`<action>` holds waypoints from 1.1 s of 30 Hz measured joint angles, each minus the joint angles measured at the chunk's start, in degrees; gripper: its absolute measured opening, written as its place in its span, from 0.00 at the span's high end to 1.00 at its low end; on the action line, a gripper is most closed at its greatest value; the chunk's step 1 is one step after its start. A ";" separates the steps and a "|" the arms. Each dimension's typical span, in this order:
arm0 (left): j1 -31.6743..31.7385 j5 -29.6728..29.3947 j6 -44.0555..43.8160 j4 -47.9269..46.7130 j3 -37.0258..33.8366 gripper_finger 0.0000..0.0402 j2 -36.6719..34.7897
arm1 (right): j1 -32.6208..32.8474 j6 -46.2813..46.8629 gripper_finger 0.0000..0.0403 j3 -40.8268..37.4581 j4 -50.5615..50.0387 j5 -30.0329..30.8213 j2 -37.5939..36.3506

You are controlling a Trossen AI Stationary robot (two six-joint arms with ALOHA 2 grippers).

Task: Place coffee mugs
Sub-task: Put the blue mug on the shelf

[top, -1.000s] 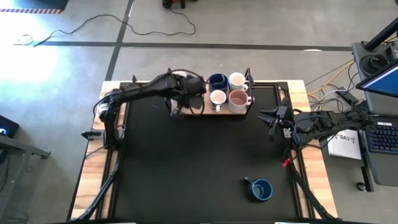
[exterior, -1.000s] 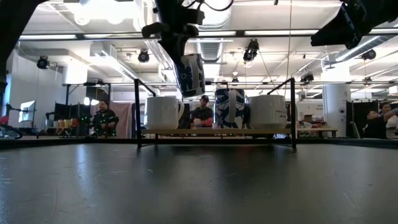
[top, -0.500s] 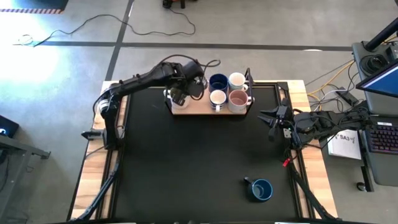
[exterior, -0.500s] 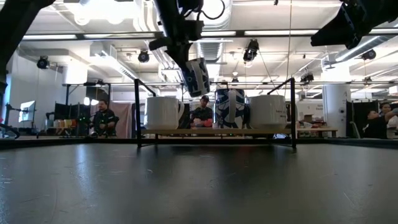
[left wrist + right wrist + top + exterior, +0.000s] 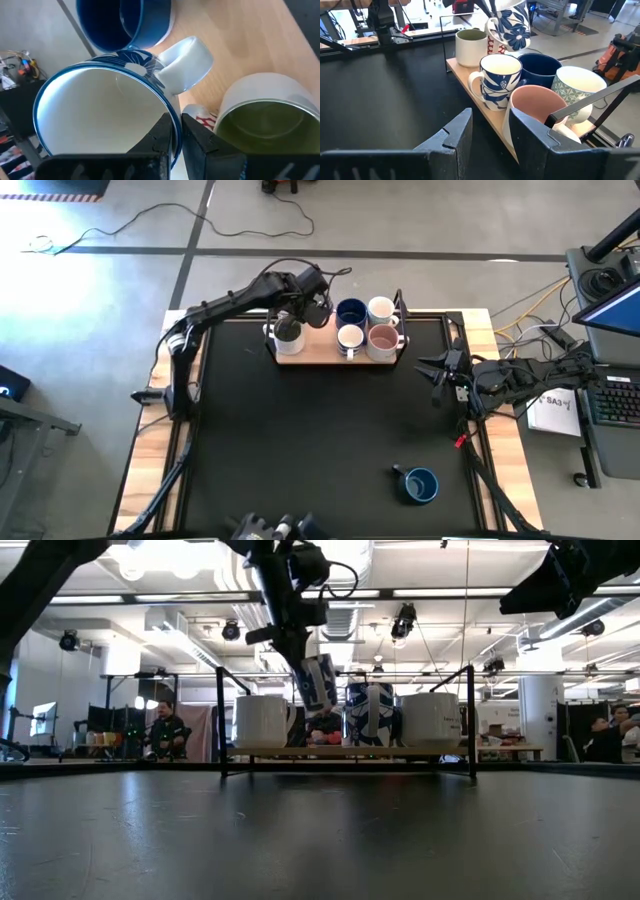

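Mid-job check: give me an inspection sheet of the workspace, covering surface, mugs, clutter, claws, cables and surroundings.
Surface: black table, wooden edges.
Job's things: wooden tray at far edge holds an olive-lined mug, dark blue mug, two white patterned mugs and pink mug; another blue mug sits alone at the near right.
Clutter: nothing seen.
Claws: left claw shut on floral mug rim, above tray; right claw open, parked at right edge.
Cables: black cable on floor; bundle by right arm.
Surroundings: seated people behind; desk, keyboard to the right.

Blue-flowered white mug (image 5: 512,20)
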 joint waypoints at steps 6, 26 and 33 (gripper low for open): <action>1.10 1.04 -0.11 -0.24 0.02 0.98 1.79 | 0.00 0.00 0.70 0.02 0.03 0.00 0.00; 2.10 3.59 -0.26 -1.90 -0.13 0.97 5.22 | 0.00 0.00 0.70 0.00 0.02 0.00 0.00; 2.34 3.59 -0.16 -1.80 -0.13 0.97 6.25 | 0.00 0.00 0.70 0.00 0.02 0.00 0.00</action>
